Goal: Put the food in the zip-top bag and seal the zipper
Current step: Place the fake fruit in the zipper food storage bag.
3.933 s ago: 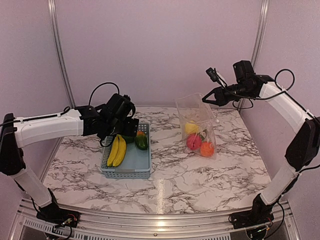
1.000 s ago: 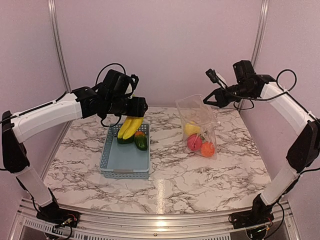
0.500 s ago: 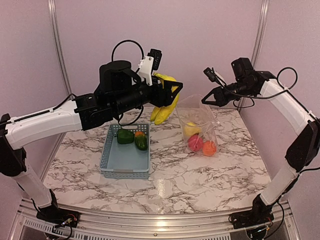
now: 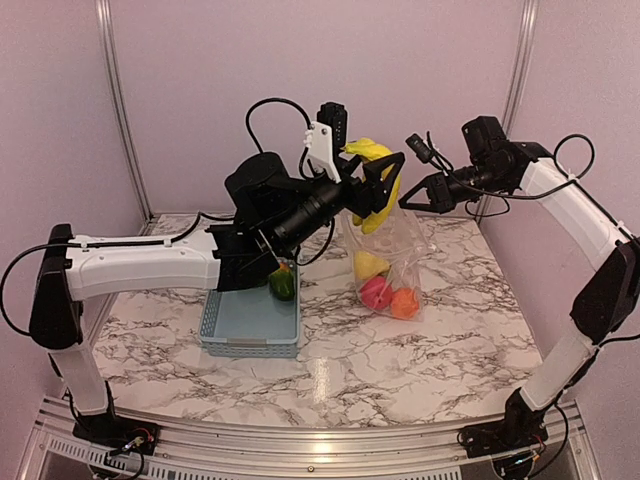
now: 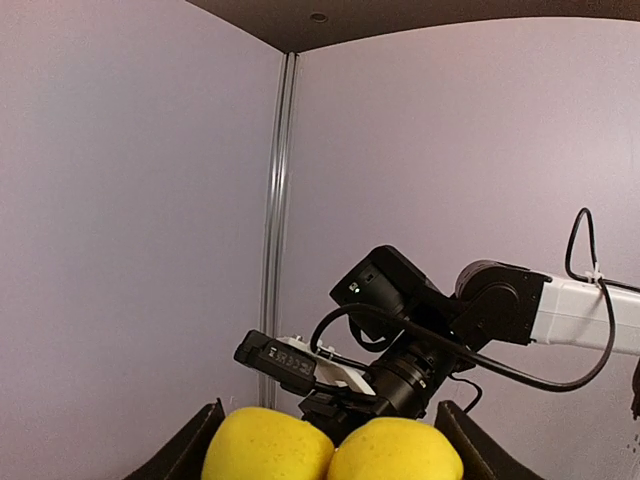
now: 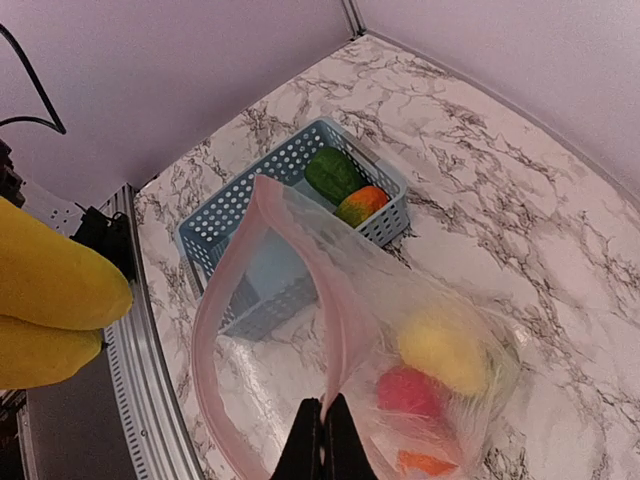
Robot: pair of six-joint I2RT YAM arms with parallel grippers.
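Left end effector (image 4: 378,182), clamped on the bananas (image 4: 367,150), has swung from over the basket (image 4: 250,342) to above the zip-top bag (image 4: 396,250), whose rim the right end effector (image 4: 407,201) pinches tight; a pepper (image 4: 283,286) lies in the basket.

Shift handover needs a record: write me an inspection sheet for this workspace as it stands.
Surface: marbled table, no spill seen.
Job's things: zip-top bag upright, mouth open, holding yellow piece, red piece, orange piece; bananas raised near its mouth; green pepper and orange-green piece in basket.
Clutter: nothing seen.
End effectors: left end effector shut on bananas; right end effector shut on bag rim.
Cables: black cable loops above left wrist.
Surroundings: lilac walls, aluminium posts.
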